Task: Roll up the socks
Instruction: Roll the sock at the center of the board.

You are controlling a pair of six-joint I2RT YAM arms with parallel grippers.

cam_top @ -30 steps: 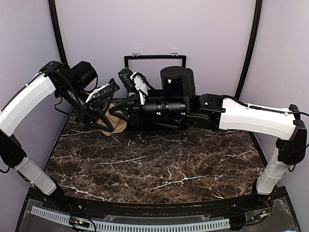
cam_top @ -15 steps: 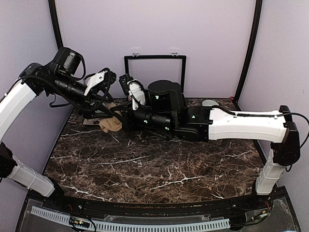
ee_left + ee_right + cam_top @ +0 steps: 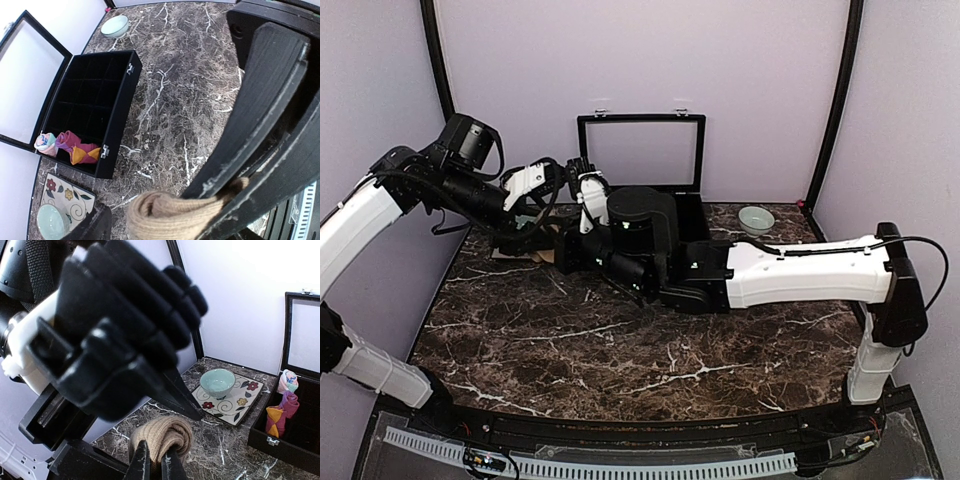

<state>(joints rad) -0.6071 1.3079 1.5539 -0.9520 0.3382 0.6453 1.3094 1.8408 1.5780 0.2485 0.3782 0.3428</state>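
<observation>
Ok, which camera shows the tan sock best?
Right wrist: the tan sock shows as a nearly whole rolled bundle. Left wrist catches part, at the frame's bottom; the top view doesn't clearly show it.

- Sock bundles: four. One tan-brown sock bundle (image 3: 162, 436), one purple sock bundle (image 3: 75, 150), one orange and magenta sock bundle and one pink and light-blue bundle (image 3: 45, 142).
- Pale green bowls: two. One is the plate bowl (image 3: 217, 381); the other is the lone bowl (image 3: 756, 218), at about 1 o'clock on the table in the top view.
- Floral plate (image 3: 235, 412): one.
- Black compartment box (image 3: 122, 107): one, with one hinged lid.
- Arms: two, the left arm (image 3: 365, 215) and the right arm (image 3: 800, 270).
- Grippers: two, the left gripper (image 3: 212, 210) and the right gripper (image 3: 156, 462).
- Marble table (image 3: 650, 360): one.
</observation>
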